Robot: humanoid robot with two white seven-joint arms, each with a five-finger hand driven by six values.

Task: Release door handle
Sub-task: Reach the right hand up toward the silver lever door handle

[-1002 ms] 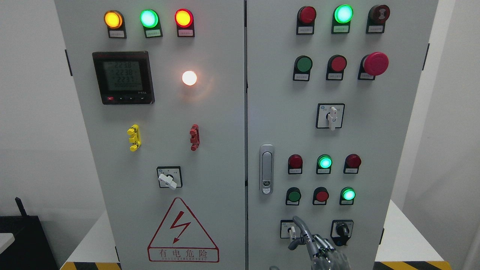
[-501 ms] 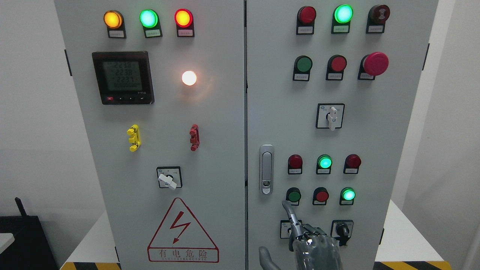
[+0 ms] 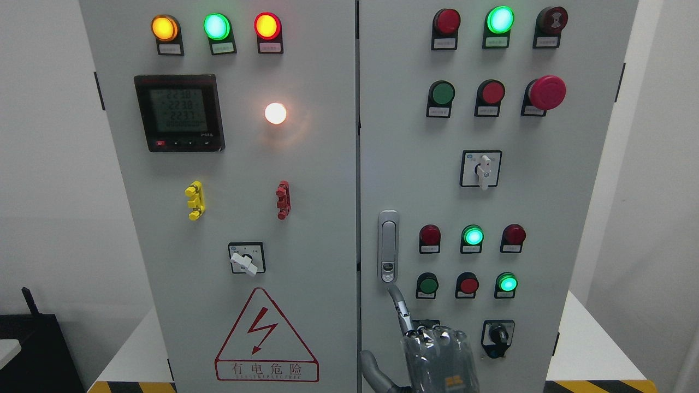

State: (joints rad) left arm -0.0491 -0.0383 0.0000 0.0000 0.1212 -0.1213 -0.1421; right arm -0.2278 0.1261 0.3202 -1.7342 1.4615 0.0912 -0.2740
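Observation:
The silver door handle point(image 3: 388, 245) sits upright in its recess at the left edge of the cabinet's right door point(image 3: 404, 136), lying flush, with a round lock point(image 3: 387, 268) at its lower end. My right hand point(image 3: 404, 323) rises from the bottom edge just below it. Its index finger point(image 3: 400, 308) points up, the tip a little below the handle and apart from it. The thumb point(image 3: 371, 368) sticks out to the left and the other fingers are curled at the knuckles point(image 3: 437, 334). It holds nothing. The left arm does not show.
Around the hand are a green button point(image 3: 427, 285), a red button point(image 3: 468, 285), a lit green lamp point(image 3: 507, 283) and a black rotary switch point(image 3: 497, 334). The hand partly hides another switch point(image 3: 426, 323). The left door point(image 3: 306, 229) carries a meter and a warning triangle point(image 3: 266, 338).
My right hand has moved up and to the left across the lower right door. Its index finger is still extended, and the tip now lies just under the handle.

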